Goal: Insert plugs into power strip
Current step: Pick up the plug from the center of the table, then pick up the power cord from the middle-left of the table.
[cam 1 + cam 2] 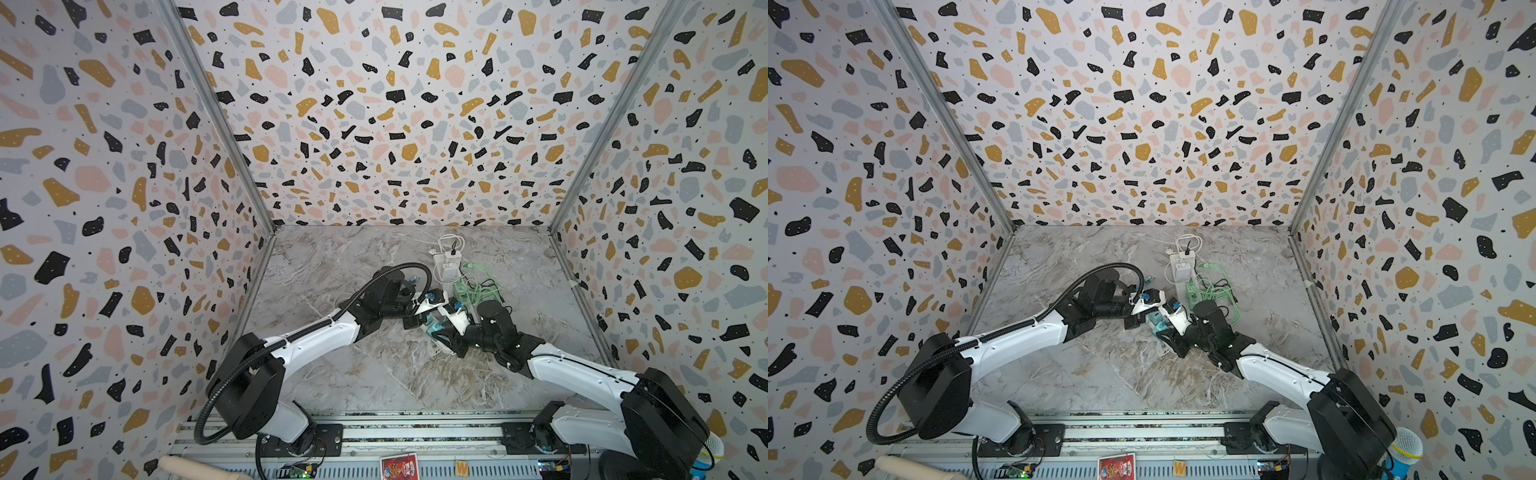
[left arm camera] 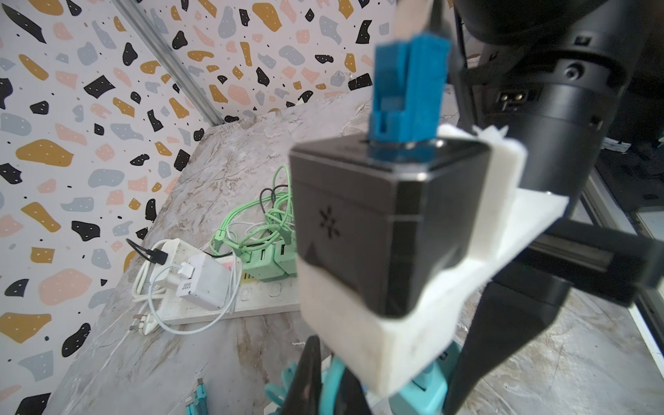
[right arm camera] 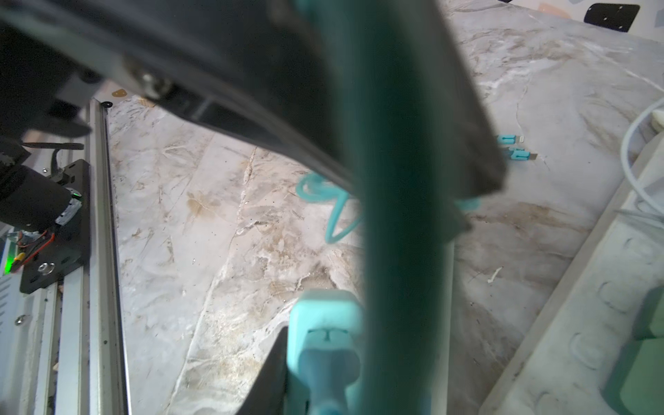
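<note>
The white power strip point(image 1: 445, 257) lies at the back of the marble table, with a white plug point(image 2: 201, 284) and mint green plugs point(image 2: 266, 262) seated in it. A teal plug point(image 3: 325, 323) sits between the fingers of my right gripper point(image 3: 323, 363), which is shut on it, just off the strip's near end point(image 3: 593, 305). In both top views the two grippers meet over this plug point(image 1: 433, 328). My left gripper point(image 2: 332, 384) has its black fingers point(image 2: 310, 373) close together with the teal cable point(image 2: 336, 377) between them. A blurred teal band point(image 3: 402, 215) hides the right gripper's other finger.
Tangled mint green cables point(image 1: 473, 286) lie beside the strip. Loose teal cable ends point(image 3: 513, 147) rest on the table. The right wrist's black camera box point(image 2: 377, 222) blocks much of the left wrist view. Patterned walls enclose three sides, and a metal rail point(image 3: 100, 215) runs along the front.
</note>
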### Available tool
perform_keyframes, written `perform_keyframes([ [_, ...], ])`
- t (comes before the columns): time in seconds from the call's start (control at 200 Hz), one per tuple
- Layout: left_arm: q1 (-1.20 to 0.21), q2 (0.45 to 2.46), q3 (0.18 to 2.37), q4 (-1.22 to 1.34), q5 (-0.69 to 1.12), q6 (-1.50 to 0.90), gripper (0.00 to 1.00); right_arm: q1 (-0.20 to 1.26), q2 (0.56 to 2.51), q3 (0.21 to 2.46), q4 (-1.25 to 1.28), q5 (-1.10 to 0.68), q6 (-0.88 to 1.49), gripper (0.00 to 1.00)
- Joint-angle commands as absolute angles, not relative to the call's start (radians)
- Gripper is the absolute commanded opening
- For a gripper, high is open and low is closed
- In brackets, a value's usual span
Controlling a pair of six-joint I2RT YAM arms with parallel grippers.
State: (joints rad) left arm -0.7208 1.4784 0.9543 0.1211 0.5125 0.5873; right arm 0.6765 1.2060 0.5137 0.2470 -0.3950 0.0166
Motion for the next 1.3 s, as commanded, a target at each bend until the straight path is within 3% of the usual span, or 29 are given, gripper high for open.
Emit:
perform_keyframes([
  [0.0,-0.718,1.442,0.932,0.205,0.487,0.552,0.21,0.659,1.203,0.552,0.253,-0.389,0.054,0.05],
  [0.12,-0.712,1.410,0.847,0.322,0.415,0.462,0.47,0.615,1.204,0.558,0.235,-0.429,0.084,0.01],
  [0.295,-0.688,1.344,0.741,0.459,0.330,0.356,0.53,0.582,1.216,0.572,0.202,-0.437,0.087,0.00],
  [0.405,-0.666,1.317,0.747,0.409,0.213,0.264,0.55,0.580,1.240,0.601,0.159,-0.424,0.078,0.00],
  [0.476,-0.650,1.303,0.747,0.362,0.121,0.191,0.63,0.581,1.246,0.616,0.136,-0.404,0.078,0.00],
  [0.596,-0.598,1.281,0.718,0.301,0.010,0.038,0.67,0.581,1.251,0.631,0.101,-0.374,0.074,0.00],
  [0.766,-0.500,1.250,0.663,0.208,-0.015,-0.171,0.59,0.584,1.281,0.659,0.058,-0.368,0.060,0.00],
  [0.861,-0.452,1.209,0.608,0.199,-0.021,-0.282,0.66,0.587,1.287,0.667,0.052,-0.376,0.063,0.00],
  [1.091,-0.378,1.144,0.533,0.118,-0.079,-0.461,0.70,0.595,1.287,0.672,0.040,-0.387,0.071,0.01],
  [1.297,-0.242,1.094,0.469,0.133,-0.024,-0.656,0.77,0.609,1.289,0.675,0.033,-0.386,0.075,0.01],
])
